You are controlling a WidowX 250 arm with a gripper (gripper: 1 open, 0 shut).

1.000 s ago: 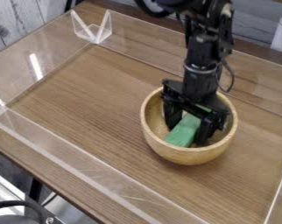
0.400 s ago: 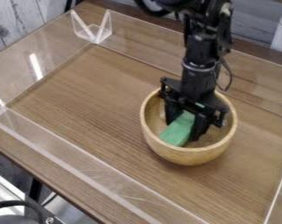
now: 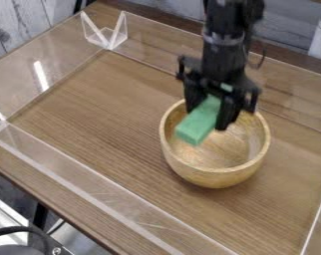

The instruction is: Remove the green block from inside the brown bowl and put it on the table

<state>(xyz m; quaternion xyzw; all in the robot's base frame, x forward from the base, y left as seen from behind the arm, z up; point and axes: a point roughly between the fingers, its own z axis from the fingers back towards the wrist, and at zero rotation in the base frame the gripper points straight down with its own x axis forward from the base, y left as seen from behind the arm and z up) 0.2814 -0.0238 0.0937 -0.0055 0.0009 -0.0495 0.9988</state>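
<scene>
Green block (image 3: 198,125), likely light, rigid and smooth, hangs above the brown bowl (image 3: 214,159). Gripper (image 3: 208,112), half closed, pinches its long faces; that mid-length grip looks secure.

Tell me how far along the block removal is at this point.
Done: the tool is shut on the green block and holds it above the brown bowl, clear of the bowl floor. In hand: the block hangs over the bowl's left part, not yet past the rim. Left: carry it sideways over the bare table, lower it there, and release.
</scene>
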